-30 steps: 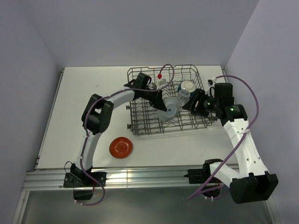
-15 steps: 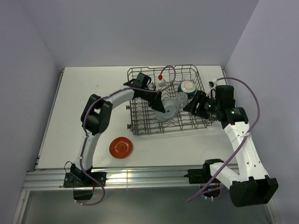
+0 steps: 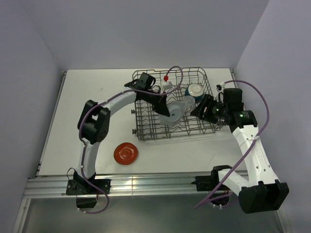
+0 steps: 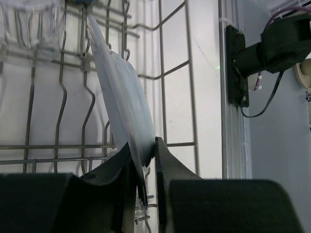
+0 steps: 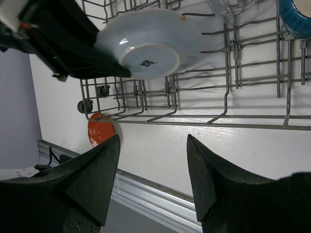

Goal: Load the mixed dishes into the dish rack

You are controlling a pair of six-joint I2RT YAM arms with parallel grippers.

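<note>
Left gripper (image 4: 144,151) jaws pinch the rim of the pale blue-grey plate (image 4: 121,97), tilted, underside up, over the dish rack (image 3: 146,131). Likely rigid, slick, breakable; the rim suits gripping. Right gripper (image 5: 153,162) jaws open, empty.

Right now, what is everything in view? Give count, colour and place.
dish rack: 1, grey wire, far right part of table
pale blue plate: 1, blue-grey, tilted, underside up, over the rack
glass tumbler: 1, clear, in rack
mug: 1, dark blue, rack's far right
red-orange plate: 1, on table, near side of rack
table: 1, white
left gripper: black, shut on pale blue plate
right gripper: black, open, empty, at rack's right edge
</note>
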